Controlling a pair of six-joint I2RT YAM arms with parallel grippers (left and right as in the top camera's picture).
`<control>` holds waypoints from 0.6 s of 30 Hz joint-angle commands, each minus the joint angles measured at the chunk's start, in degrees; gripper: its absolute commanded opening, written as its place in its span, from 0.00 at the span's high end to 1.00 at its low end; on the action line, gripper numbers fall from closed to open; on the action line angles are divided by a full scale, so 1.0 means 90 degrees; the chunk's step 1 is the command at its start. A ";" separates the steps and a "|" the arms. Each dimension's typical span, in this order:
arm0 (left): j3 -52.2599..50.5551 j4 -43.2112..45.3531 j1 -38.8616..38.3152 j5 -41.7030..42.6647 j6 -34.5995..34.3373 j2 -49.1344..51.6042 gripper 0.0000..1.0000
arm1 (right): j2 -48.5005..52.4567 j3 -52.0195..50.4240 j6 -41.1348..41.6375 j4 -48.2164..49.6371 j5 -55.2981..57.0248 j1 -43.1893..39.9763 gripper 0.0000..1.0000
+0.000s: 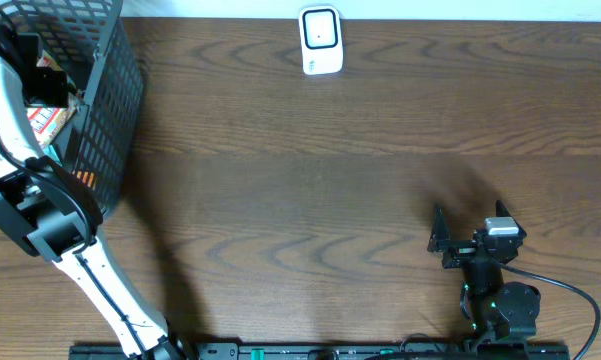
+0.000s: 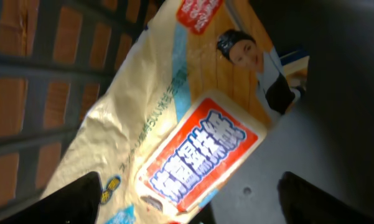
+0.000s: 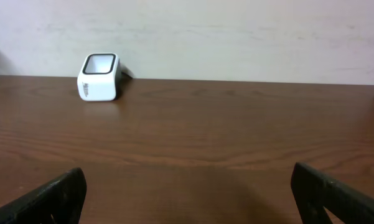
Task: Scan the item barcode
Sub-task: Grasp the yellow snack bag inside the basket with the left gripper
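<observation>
Left tool (image 2: 190, 186) spread wide over a packet (image 2: 193, 124) in the basket (image 1: 115, 90); right tool (image 3: 188, 174) also apart

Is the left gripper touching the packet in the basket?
Cannot tell. Left wrist view: the packet lies between the open jaws of the left gripper, its edge running up to one fingertip with neither gap nor contact plain.

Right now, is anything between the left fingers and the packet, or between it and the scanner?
Nothing visible between left fingers and packet. The basket wall stands between packet and scanner; it likely must be lifted over.
</observation>
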 commanded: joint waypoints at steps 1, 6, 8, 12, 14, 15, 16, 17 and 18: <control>-0.0328 0.0102 -0.0032 -0.0027 0.0627 0.0153 0.13 | -0.0034 -0.0010 -0.0070 -0.0027 0.0051 -0.0056 0.01; -0.0877 0.0544 -0.0032 -0.0032 0.0877 0.0153 0.13 | -0.0034 -0.0010 -0.0070 -0.0027 0.0051 -0.0056 0.01; -0.1076 0.0770 -0.0032 -0.0044 0.0891 0.0155 0.14 | -0.0034 -0.0010 -0.0070 -0.0027 0.0051 -0.0056 0.01; -0.1644 0.1535 -0.0032 -0.0631 0.0911 0.0155 0.14 | -0.0034 -0.0010 -0.0070 -0.0027 0.0051 -0.0056 0.01; -0.1897 0.1885 -0.0032 -0.0950 0.0911 0.0155 0.14 | -0.0034 -0.0010 -0.0070 -0.0027 0.0051 -0.0056 0.01; -0.2013 0.2008 -0.0032 -0.0986 0.0911 0.0155 0.14 | -0.0034 -0.0010 -0.0070 -0.0027 0.0051 -0.0056 0.01; -0.2118 0.2072 -0.0024 -0.0984 0.0908 0.0155 0.15 | -0.0034 -0.0010 -0.0070 -0.0027 0.0051 -0.0056 0.01; -0.2232 0.2123 -0.0024 -0.0976 0.0908 0.0155 0.19 | -0.0034 -0.0010 -0.0070 -0.0027 0.0051 -0.0056 0.01; -0.2341 0.2198 -0.0024 -0.0974 0.0906 0.0155 0.22 | -0.0034 -0.0010 -0.0070 -0.0027 0.0049 -0.0056 0.01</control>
